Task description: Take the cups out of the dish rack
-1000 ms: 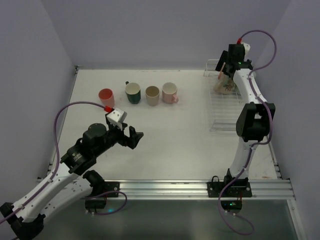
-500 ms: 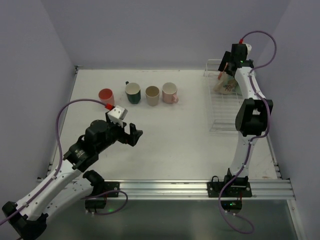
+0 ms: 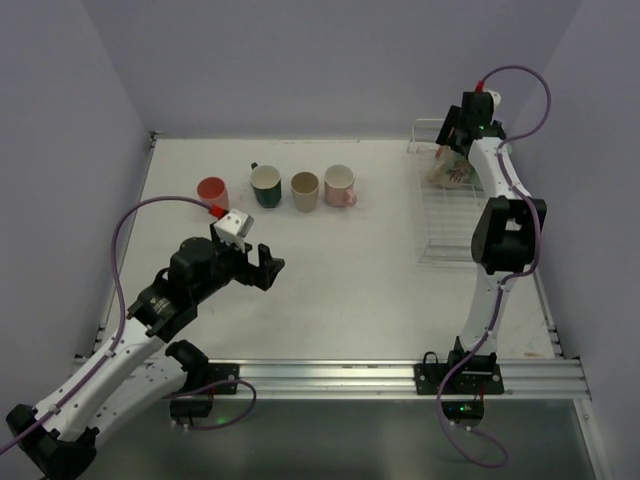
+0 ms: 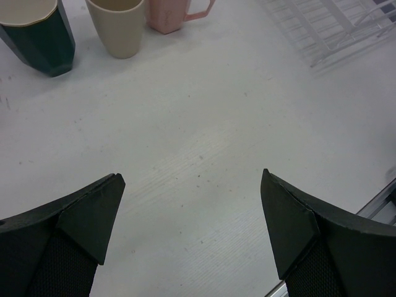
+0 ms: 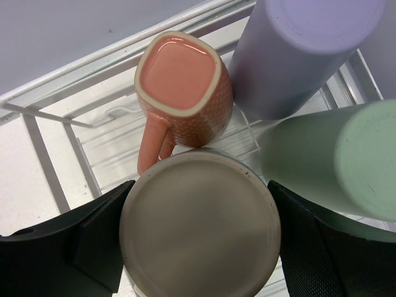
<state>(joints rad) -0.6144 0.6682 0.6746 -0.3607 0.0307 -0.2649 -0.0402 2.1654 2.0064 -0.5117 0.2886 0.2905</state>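
Red cup (image 3: 212,189): left end of the row on the table (image 3: 380,270).
Left gripper (image 3: 262,270): spread wide, empty, above bare table.
Dark green cup (image 3: 266,186), tan cup (image 3: 305,190), pink mug (image 3: 340,185): rest of the row, upright.
Dish rack (image 3: 440,225): far right, holding salmon mug (image 5: 182,86), lavender cup (image 5: 303,49), light green cup (image 5: 346,164).
Right gripper (image 5: 201,185): fingers flank the upturned cream cup (image 5: 199,235); grasp unclear.
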